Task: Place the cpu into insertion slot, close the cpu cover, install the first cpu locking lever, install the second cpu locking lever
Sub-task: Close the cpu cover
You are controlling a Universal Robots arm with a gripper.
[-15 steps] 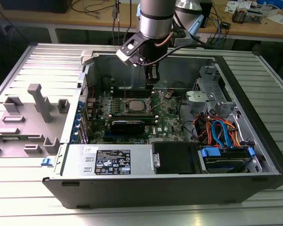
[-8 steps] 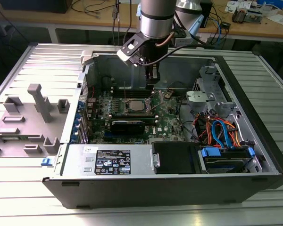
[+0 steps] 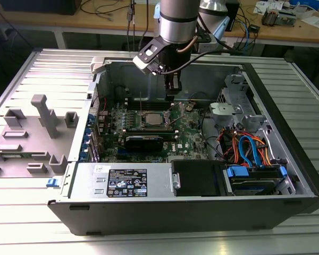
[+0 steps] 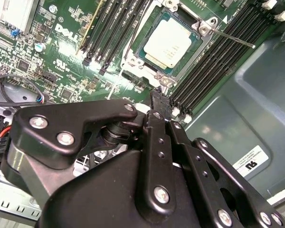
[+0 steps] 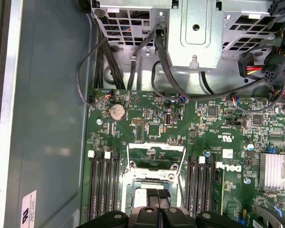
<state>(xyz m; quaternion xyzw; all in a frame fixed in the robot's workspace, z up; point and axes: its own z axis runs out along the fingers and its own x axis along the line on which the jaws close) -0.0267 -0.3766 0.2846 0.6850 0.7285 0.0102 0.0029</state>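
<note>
Where the green motherboard (image 3: 189, 135) lies flat in the open computer case (image 3: 149, 210), the cpu (image 4: 172, 42) sits in the insertion slot (image 5: 133, 178) with its silver-grey top facing up. The cpu cover (image 4: 138, 59) stands raised beside it, and the chip lies uncovered. In the second wrist view a thin metal lever rod (image 4: 230, 38) reaches out from one corner of the slot and crosses the black memory slots (image 4: 213, 61).

The gripper (image 3: 171, 89) hangs just above the far edge of the slot. Its black fingers (image 4: 157, 97) are drawn together and hold nothing. In the first wrist view their tips cover part of the chip. A round coin battery (image 5: 117, 111) sits on the board beyond the slot.

Toward the exterior view's right, orange and blue cables (image 3: 250, 149) run over the drive cage. The case rests on a ribbed metal desk (image 3: 21, 223), with grey plastic fixtures (image 3: 42, 122) toward the exterior view's left.
</note>
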